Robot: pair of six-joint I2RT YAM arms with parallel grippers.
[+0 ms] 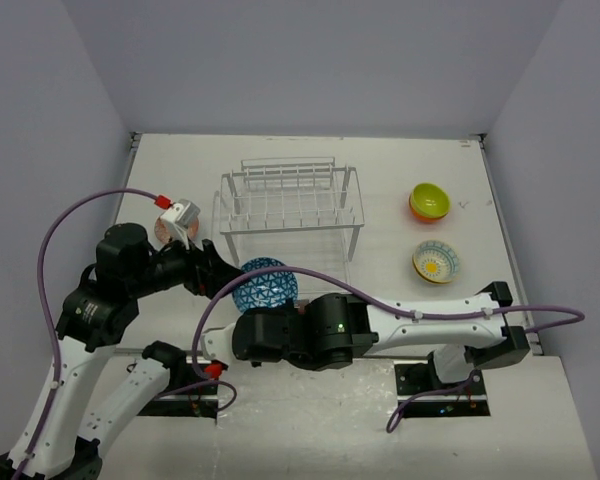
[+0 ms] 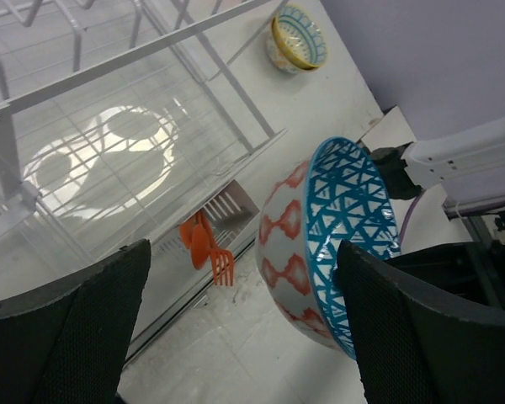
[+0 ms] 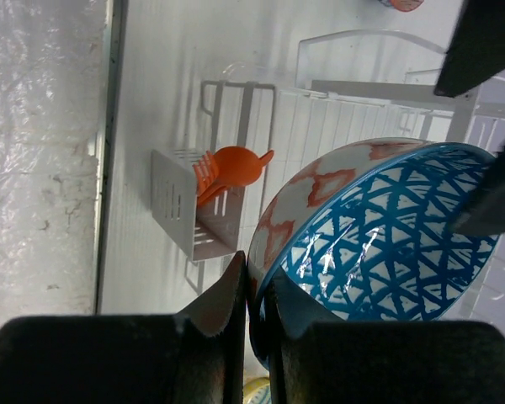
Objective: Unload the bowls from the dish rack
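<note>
Our right jaws pinch the rim of the blue-patterned bowl (image 3: 379, 244), tilted just in front of the dish rack (image 1: 290, 205), our left jaws gaping wide beside it, so we should close the left jaws on it before the right ones let go.

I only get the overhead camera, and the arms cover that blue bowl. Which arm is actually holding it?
Observer: The right gripper. Its wrist camera shows both fingers pinched shut on the rim of the blue bowl.
Operator: So what is the other arm doing there?
Observer: The left gripper is open. Its wrist camera shows the fingers spread wide with the bowl, tipped on its edge, between them.
</note>
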